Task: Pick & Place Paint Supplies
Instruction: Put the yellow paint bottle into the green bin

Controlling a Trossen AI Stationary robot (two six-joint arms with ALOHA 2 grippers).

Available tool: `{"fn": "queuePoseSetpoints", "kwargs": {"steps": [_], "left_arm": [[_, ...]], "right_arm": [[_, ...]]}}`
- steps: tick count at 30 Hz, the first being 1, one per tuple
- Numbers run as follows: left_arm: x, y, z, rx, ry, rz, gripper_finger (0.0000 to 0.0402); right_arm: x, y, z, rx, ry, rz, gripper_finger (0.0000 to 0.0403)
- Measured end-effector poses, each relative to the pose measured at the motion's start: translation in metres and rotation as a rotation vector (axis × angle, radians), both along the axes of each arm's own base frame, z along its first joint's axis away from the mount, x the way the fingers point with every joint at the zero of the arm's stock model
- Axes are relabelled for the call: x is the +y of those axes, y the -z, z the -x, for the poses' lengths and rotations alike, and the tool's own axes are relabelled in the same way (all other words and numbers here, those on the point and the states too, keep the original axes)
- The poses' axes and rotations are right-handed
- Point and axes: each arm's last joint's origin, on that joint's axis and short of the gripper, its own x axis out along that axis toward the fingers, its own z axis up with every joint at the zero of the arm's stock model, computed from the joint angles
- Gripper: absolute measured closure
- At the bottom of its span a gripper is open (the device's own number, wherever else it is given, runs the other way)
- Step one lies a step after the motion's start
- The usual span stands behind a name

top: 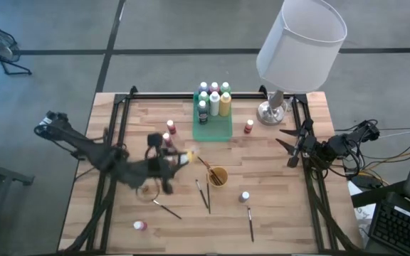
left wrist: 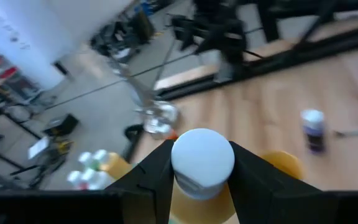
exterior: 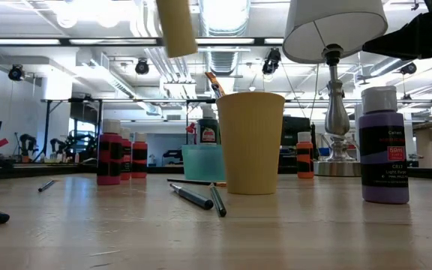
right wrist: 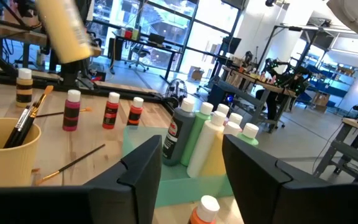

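Wooden table (top: 276, 213) strewn with paint bottles (top: 213, 99), paintbrushes (top: 203, 193).

Left pincer (top: 179, 161) grips yellow bottle (top: 186, 158) near cup (top: 217, 176); right pincer (top: 288, 145) open, table's right edge.

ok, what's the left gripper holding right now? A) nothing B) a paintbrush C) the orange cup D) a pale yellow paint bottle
D: the left gripper is shut on the pale yellow paint bottle, its fingers on either side just below the white cap; the high view shows the bottle lifted near the cup.
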Motion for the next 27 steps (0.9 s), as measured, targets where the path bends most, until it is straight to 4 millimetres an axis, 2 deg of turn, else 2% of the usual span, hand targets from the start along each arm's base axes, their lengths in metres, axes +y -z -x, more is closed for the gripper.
{"fn": "queuePoseSetpoints", "kwargs": {"steps": [7,12,19,27], "left_arm": [[0.053,-0.021,-0.025,-0.148,-0.005,0.090,0.0273],[0.095,-0.026,-0.036,-0.220,-0.033,0.142,0.0273],[0.147,-0.009,-0.054,-0.199,-0.115,0.220,0.0273],[0.184,0.028,-0.086,-0.131,-0.213,0.254,0.0273]], "right_arm": [[0.000,0.000,0.000,0.000,0.000,0.000,0.0258],[0.000,0.000,0.000,0.000,0.000,0.000,0.0274],[0.000,0.000,0.000,0.000,0.000,0.000,0.0293],[0.000,0.000,0.000,0.000,-0.001,0.000,0.0320]]}}
